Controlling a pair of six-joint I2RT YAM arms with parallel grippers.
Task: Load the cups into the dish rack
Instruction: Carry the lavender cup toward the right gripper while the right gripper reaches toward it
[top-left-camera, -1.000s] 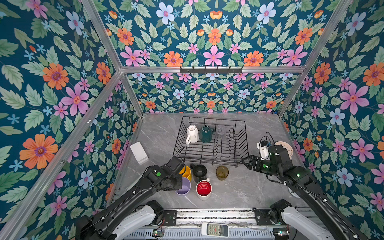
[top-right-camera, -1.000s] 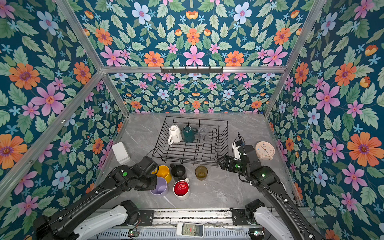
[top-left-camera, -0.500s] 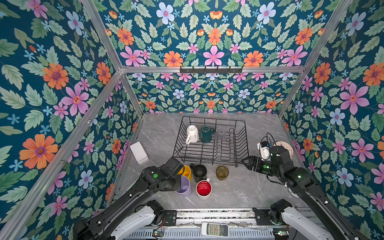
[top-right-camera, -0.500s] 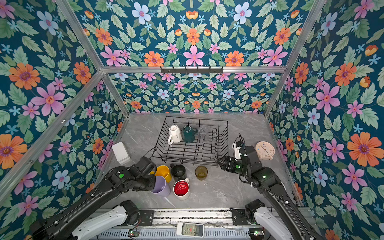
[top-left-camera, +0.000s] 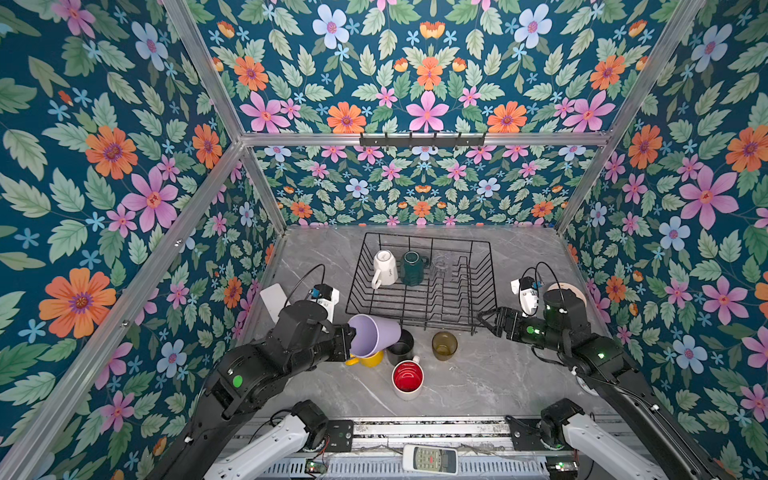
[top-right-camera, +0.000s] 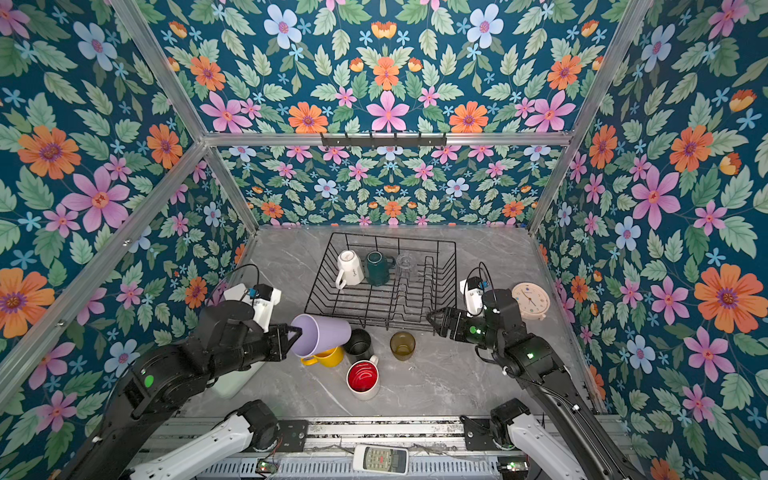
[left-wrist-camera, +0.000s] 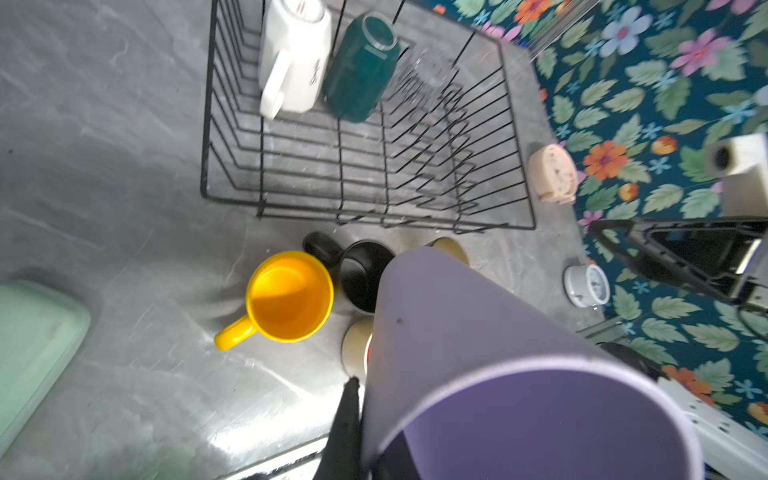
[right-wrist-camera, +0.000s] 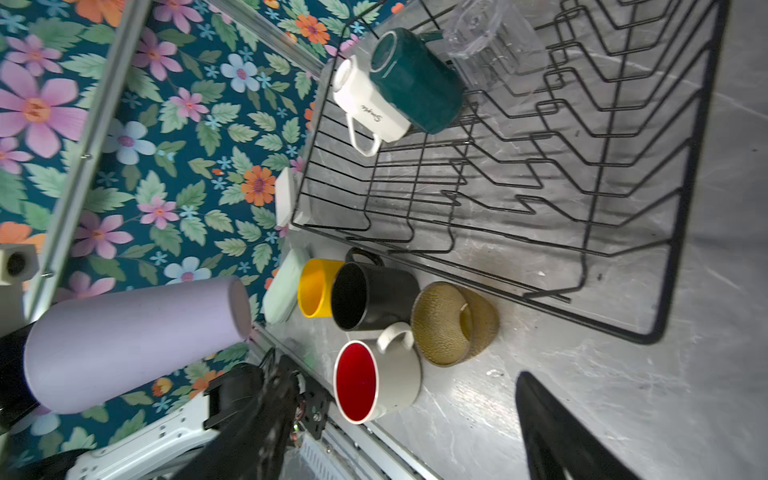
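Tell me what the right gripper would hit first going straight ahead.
Probably the amber tumbler, just ahead of the open right gripper; if it clears that, the dish rack's front rail.

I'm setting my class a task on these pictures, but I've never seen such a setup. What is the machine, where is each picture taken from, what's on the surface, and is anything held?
This is a robot with two arms, each ending in a two-fingered gripper. Two nearly equal pictures look down from overhead; two close-ups come from cameras on the arms' wrists. On the table stands a black wire dish rack holding a white mug, a green mug and a clear glass. In front of it stand a yellow mug, black mug, amber tumbler and red-lined mug. The left gripper holds a lilac tumbler by its rim, tipped sideways; the right gripper is open and empty.
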